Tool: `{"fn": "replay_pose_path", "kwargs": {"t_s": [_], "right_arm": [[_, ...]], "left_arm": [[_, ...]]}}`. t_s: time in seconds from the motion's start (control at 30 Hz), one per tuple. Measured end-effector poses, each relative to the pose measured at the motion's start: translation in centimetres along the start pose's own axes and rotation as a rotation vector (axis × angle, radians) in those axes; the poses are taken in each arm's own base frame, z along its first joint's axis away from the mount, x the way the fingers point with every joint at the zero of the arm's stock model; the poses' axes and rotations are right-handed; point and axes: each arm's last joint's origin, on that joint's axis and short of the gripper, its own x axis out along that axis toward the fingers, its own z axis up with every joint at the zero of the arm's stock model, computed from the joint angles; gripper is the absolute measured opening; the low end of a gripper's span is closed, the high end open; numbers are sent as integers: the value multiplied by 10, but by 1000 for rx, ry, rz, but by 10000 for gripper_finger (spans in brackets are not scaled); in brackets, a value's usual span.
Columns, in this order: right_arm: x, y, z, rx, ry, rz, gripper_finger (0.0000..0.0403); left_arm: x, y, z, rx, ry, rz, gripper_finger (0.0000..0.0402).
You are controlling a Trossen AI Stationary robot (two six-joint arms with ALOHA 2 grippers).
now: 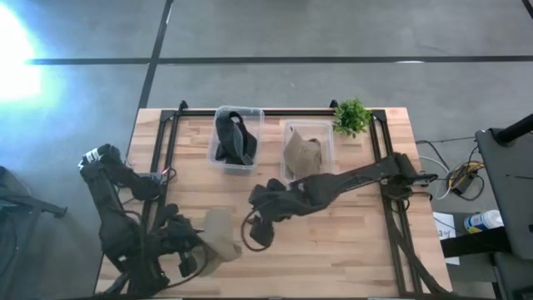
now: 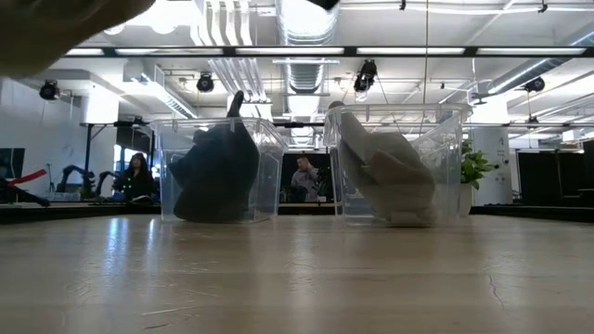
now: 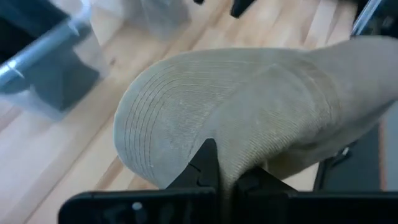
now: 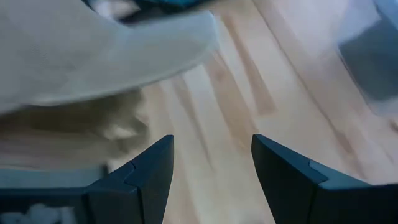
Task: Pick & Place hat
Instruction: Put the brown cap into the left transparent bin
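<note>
Nearest the camera: tan corduroy cap (image 3: 249, 118), filling the left wrist view, its ribbed brim fanning out just ahead of the fingers.
Left gripper: left gripper (image 1: 198, 252) sits at the table's near-left corner, fingers pressed together on a fold of the cap's fabric, so the cap hangs from that pinch rather than resting flat.
Cap and fingers: cloth comes right down into the pinch in the left wrist view; most of the cap juts forward and sideways beyond the fingertips, and in the high view it lies between the two grippers.
Cap height: low view shows only a tan blur at its top-left corner, so the cap looks lifted off the wood; this is a judgement, as the underside is hidden.
Right gripper: right gripper (image 1: 256, 231) reaches in from the right to mid-table, fingers (image 4: 146, 171) part open with bare tabletop between them; the cap's edge is near but outside the gap, touching neither finger.
Why so held: probably a hand-over, or a carry toward the bins.
Left bin: clear bin (image 1: 235, 142) at the back holds a dark hat (image 1: 233, 137).
Right bin: clear bin (image 1: 308, 148) beside it holds a tan hat (image 1: 303, 153), the likely home for this cap.
Background: small green plant (image 1: 352, 116) at the table's far-right corner.
</note>
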Motion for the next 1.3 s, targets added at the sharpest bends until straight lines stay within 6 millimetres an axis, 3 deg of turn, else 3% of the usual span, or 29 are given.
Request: {"fn": "replay_pose_path", "kwargs": {"t_s": [0.17,0.37,0.57,0.83,1.1,1.3], "right_arm": [[-30,4,0,97,-103,116,210],[-43,-4,-15,309,-112,267,210],[-28,-12,-47,481,-87,379,210],[-9,0,-87,639,-107,650,210],[2,4,-118,737,-81,615,210],[-3,13,-125,757,-67,628,210]], "left_arm": [[-8,-4,-2,-9,-59,-66,0],[-3,-24,-2,-63,-140,-144,0],[10,-51,-7,-20,-169,-180,0],[25,-78,-16,76,-176,-155,0],[42,-100,-20,177,-186,-119,0],[53,-115,-12,253,-203,-95,0]]}}
